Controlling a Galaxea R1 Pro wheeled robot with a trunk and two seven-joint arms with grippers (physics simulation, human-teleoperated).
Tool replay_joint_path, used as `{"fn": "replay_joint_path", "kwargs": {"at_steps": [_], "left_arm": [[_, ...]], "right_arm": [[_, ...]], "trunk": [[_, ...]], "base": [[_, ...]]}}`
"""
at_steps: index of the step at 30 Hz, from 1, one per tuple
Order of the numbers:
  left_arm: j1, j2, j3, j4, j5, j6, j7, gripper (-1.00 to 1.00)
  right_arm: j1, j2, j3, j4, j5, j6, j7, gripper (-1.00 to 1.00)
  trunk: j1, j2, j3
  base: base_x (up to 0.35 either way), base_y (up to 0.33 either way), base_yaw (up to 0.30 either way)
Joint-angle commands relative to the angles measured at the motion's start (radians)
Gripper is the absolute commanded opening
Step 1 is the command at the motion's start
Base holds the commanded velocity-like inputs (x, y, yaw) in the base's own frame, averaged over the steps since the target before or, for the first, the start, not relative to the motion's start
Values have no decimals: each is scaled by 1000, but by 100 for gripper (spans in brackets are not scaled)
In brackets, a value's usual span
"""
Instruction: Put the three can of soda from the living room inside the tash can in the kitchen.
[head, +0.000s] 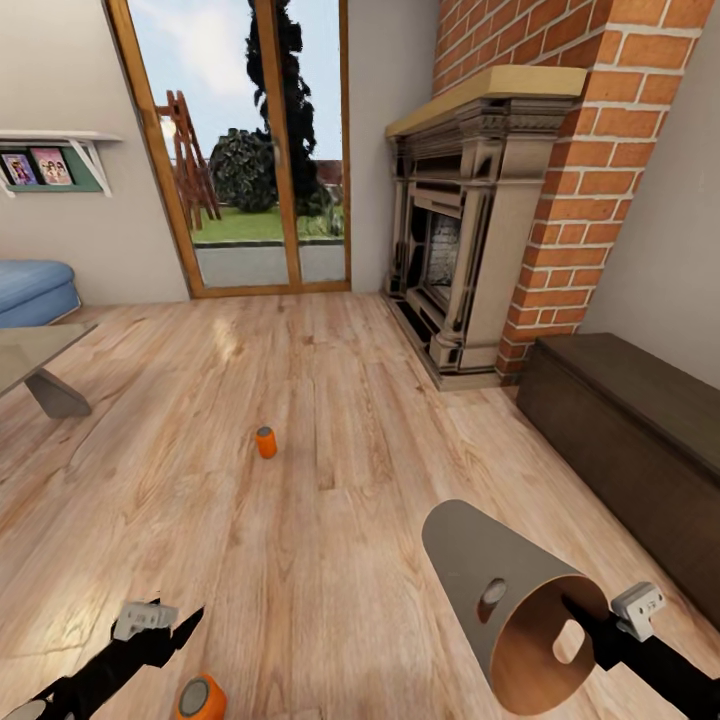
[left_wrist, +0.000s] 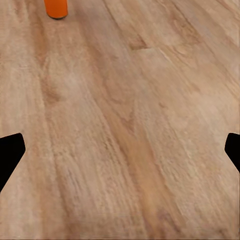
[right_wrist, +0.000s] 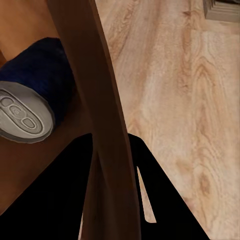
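- The right gripper (head: 597, 622) is closed on the rim of the trash can (head: 500, 585), one finger inside the wall and one outside; the can is held off the wood floor (head: 330, 480), tipped on its side with its mouth turned toward the camera, low on the robot's right in the head view.
- In the right wrist view a dark blue soda can (right_wrist: 37, 95) lies inside the trash can (right_wrist: 107, 125) against its brown inner wall, grey metal top showing.
- An orange soda can (head: 265, 442) stands upright on the floor in the open middle of the living room, well apart from both arms; the left wrist view shows an orange can (left_wrist: 56, 7) standing ahead of that gripper.
- A second orange soda can (head: 201, 697) sits at the bottom edge of the head view, just beside the left gripper (head: 165, 625); whether it rests on the floor I cannot tell.
- The left gripper is open wide and holds nothing; its fingertips (left_wrist: 10, 155) sit at opposite edges of the left wrist view, over bare boards.
- Around: brick fireplace (head: 480, 230), glass doors (head: 250, 150), blue sofa (head: 35, 290), glass-topped low table (head: 40, 360), dark bench (head: 630, 430).
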Motion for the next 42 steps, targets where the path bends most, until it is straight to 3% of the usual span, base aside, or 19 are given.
{"fn": "replay_joint_path", "kwargs": {"at_steps": [1,5,6,7,8,12,15,21,23,24,32,34,35,42], "left_arm": [[-3,2,1,1,2,48,6,100],[-61,9,3,2,3,273,58,100],[-123,11,3,3,1,382,106,100],[-159,11,2,5,0,433,135,100],[-307,10,0,35,-1,629,250,100],[-460,14,-2,139,6,787,327,100],[-503,11,-3,202,9,791,347,100],[-520,6,-4,282,3,672,360,100],[-522,5,-5,349,1,616,365,100],[-523,3,-6,386,1,580,368,100],[-523,2,-7,409,-1,520,370,100],[-523,1,-8,410,-1,515,370,100],[-523,0,-9,412,-1,506,370,100],[-523,0,-9,413,-3,489,370,100]], "right_arm": [[0,0,1,-2,-5,1,-2,-100],[0,0,4,-8,-4,13,-6,-100],[0,0,5,-12,-4,29,-7,-100],[0,0,6,-14,-4,38,-7,-100],[-1,-1,8,-19,-5,73,-7,-100],[-3,-1,9,-23,-5,98,-7,-100],[-7,-2,9,-40,-5,143,-7,-100],[-11,-3,13,-88,-5,224,-7,-100],[-15,-5,17,-123,-5,291,-6,-100],[-21,-9,19,-165,-5,367,-6,-100],[-119,-17,49,-290,1,600,-7,-100],[-158,-18,54,-312,12,655,-7,-100],[-211,-18,61,-330,54,704,-6,-100],[-308,-17,108,-340,146,809,-6,-100]], "trunk": [[0,0,0],[0,0,0],[0,0,0],[0,0,0],[0,0,0],[0,0,0],[0,0,-4],[3,-2,-27],[4,-2,-35],[4,-2,-39],[8,-4,-70],[9,-5,-77],[9,-5,-81],[13,-7,-108]], "base": [[5,-3,0],[3,-2,0],[1,-1,0],[1,-1,0],[0,0,0],[0,0,0],[0,0,0],[0,0,0],[0,0,0],[0,0,0],[0,0,0],[0,0,0],[0,0,0],[0,0,0]]}}
